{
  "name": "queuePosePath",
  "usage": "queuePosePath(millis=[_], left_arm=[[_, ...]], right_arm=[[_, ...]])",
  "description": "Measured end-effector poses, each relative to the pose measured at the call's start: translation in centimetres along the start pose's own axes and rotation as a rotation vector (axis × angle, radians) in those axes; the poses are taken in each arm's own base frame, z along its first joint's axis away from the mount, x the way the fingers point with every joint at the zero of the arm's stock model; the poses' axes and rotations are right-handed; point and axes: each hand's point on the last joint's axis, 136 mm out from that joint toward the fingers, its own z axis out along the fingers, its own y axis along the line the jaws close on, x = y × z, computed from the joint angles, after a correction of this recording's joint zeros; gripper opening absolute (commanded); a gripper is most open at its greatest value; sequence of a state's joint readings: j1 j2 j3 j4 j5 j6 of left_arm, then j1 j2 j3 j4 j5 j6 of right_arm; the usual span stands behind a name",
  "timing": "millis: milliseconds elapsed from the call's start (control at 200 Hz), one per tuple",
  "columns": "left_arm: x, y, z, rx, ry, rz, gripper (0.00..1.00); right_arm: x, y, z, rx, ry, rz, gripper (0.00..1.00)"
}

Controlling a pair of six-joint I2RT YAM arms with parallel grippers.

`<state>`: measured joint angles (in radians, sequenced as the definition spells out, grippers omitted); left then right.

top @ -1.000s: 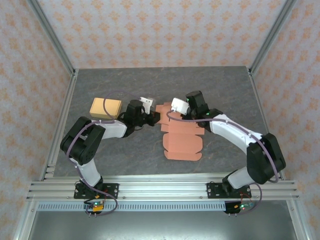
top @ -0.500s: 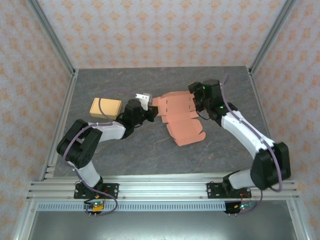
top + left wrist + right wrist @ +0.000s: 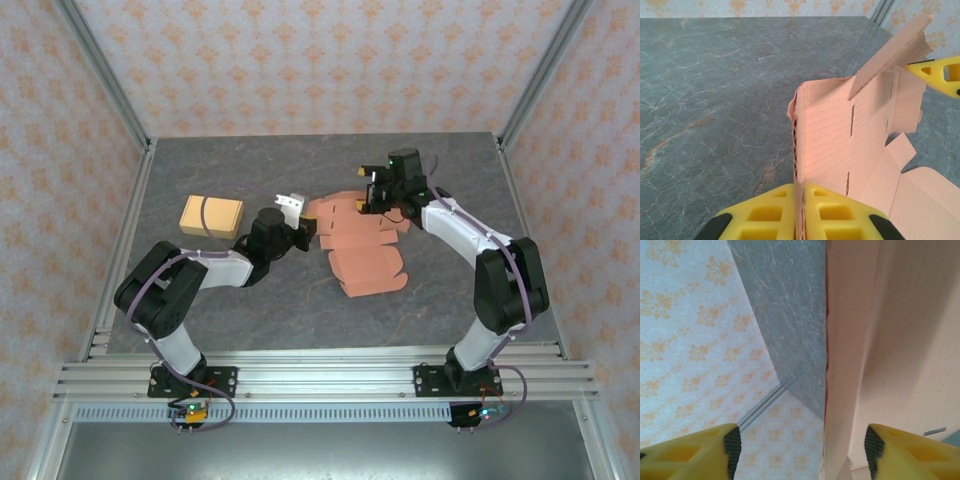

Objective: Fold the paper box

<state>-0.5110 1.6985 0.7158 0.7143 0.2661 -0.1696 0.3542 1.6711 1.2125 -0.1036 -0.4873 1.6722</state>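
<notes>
**Top external view — blank swung round, far flap coming up**

Top external view has the salmon paper box blank [image 3: 365,265] lying mid-desk [image 3: 250,310] between the two arms. It is turned a little from a second ago, when its long side ran straight toward the near edge. The left jaws have stayed pressed together on the blank's left edge — in the left wrist view the card rises straight out from between the yellow pads [image 3: 765,215]. The right jaws have crossed from the blank's right part to its far edge. They now stand spread, one pad [image 3: 710,450] on each side of a raised flap [image 3: 850,365], without pinching it. That flap stands lifted off the desk. My reading is that the first crease is only starting, so most of the fold remains. The right jaws would need to close or push before the flap drops back.
</notes>
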Motion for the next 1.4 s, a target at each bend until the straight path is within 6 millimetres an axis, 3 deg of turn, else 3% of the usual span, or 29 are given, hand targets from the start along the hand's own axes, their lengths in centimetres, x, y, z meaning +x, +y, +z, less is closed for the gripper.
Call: queuePosePath(millis=[65, 150, 285, 445, 501, 551, 606, 641, 731, 771, 811, 881, 981, 1036, 1266, 1402], left_arm=[[-0.1, 0.2, 0.0, -0.010, -0.005, 0.004, 0.12], [-0.1, 0.3, 0.0, -0.019, -0.007, 0.004, 0.15], [-0.2, 0.7, -0.1, -0.037, -0.014, -0.001, 0.18], [0.0, 1.1, -0.2, -0.046, -0.012, -0.030, 0.25], [-0.1, 1.4, -0.2, -0.051, -0.014, -0.048, 0.38], [-0.2, 1.6, -0.3, -0.054, -0.015, -0.060, 0.42], [-0.3, 1.9, -0.4, -0.052, -0.016, -0.085, 0.41], [-0.5, 2.1, -0.6, -0.053, -0.021, -0.093, 0.32], [-0.7, 2.5, -1.4, -0.060, -0.030, -0.109, 0.17], [-0.7, 2.5, -1.5, -0.060, -0.028, -0.112, 0.17], [-0.6, 2.5, -1.5, -0.059, -0.026, -0.113, 0.21], [-0.2, 2.7, -1.5, -0.065, -0.007, -0.126, 0.44], [0.6, 3.5, -0.7, -0.091, 0.050, -0.207, 0.54], [0.7, 4.1, 0.2, -0.109, 0.084, -0.267, 0.66], [2.5, 5.1, 1.9, -0.170, 0.212, -0.448, 0.68], [4.5, 5.8, 3.2, -0.222, 0.305, -0.520, 0.50]], right_arm=[[0.0, -0.1, 0.1, 0.005, 0.002, 0.013, 0.26], [-0.1, -0.2, 0.2, 0.007, -0.001, 0.019, 0.19], [-0.4, 0.1, 0.3, -0.010, -0.016, 0.000, 0.00], [-0.7, 0.3, 1.1, -0.060, -0.005, -0.017, 0.00], [-0.9, 0.2, 1.8, -0.075, 0.001, -0.022, 0.00], [-1.2, 0.0, 2.5, -0.086, 0.004, -0.034, 0.00], [-1.5, -0.3, 3.0, -0.094, 0.004, -0.054, 0.00], [-1.8, -0.6, 3.1, -0.097, -0.004, -0.074, 0.00], [-2.2, -1.3, 3.3, -0.096, -0.021, -0.112, 0.32], [-2.3, -1.5, 3.3, -0.090, -0.024, -0.122, 0.45], [-2.3, -1.9, 3.3, -0.076, -0.026, -0.123, 0.50], [-2.3, -2.4, 3.3, -0.035, -0.026, -0.116, 0.53], [-2.1, -2.4, 3.3, 0.004, -0.027, -0.115, 0.54], [-2.0, -2.2, 3.2, 0.018, -0.032, -0.117, 0.54], [-1.9, -1.5, 3.2, 0.047, -0.043, -0.132, 0.52], [-2.3, -2.3, 3.7, 0.080, -0.048, -0.125, 0.52]])
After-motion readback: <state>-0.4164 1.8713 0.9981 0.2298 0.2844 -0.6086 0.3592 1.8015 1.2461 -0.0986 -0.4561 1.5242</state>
